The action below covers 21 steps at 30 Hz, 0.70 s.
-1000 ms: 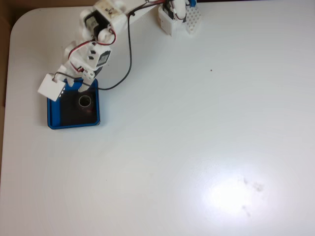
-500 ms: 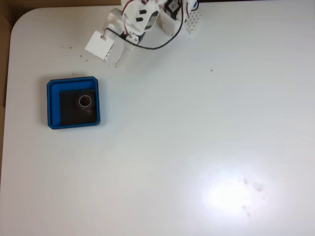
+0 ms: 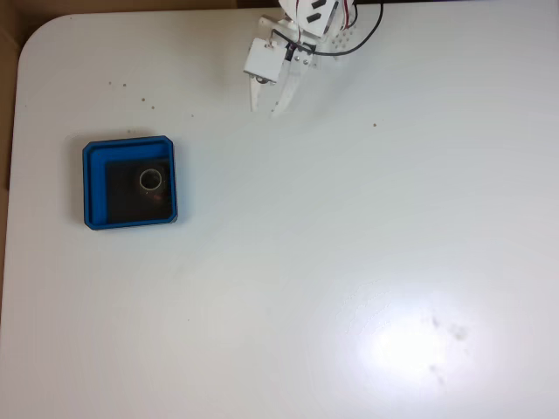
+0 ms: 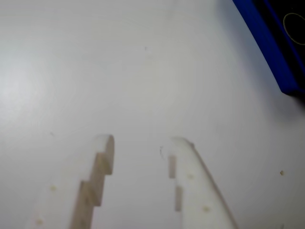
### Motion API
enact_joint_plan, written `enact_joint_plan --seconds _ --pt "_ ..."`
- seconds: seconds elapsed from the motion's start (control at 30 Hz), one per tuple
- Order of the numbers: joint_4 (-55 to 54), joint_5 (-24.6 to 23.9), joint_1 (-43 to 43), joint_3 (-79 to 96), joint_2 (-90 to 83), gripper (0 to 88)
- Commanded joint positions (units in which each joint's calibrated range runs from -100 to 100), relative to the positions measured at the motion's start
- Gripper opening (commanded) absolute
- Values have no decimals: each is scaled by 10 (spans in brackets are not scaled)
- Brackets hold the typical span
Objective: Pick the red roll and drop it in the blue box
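Note:
The blue box [image 3: 96, 188] rests on the white table at the left of the fixed view. Inside it, on the black floor, lies the red roll [image 3: 151, 181], its pale core facing up. My gripper [image 3: 265, 106] hangs near the top middle, well to the right of the box, open and holding nothing. In the wrist view the gripper [image 4: 143, 140] shows two white fingers apart over bare table, with a corner of the blue box [image 4: 267, 43] at the top right and the roll's rim [image 4: 294, 22] faintly visible inside.
The arm's white base [image 3: 336, 30] stands at the table's top edge. The table's rounded left corner and a brown edge lie at far left. Small dark specks dot the surface near the top left.
The arm has swung from above the box up and to the right, back toward its base. The red roll has stayed in the box throughout.

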Motion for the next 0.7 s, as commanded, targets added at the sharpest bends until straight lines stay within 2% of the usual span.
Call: enact_joint_plan --seconds 0.0,0.17,0.33,0.53,0.67 --pt "-13 0 -54 58 -70 102" --pt "-19 2 -166 131 -115 103" --pt "-123 2 -257 195 -113 103" --pt "-308 5 -312 318 -112 104" --pt "-337 5 -332 325 -111 104"
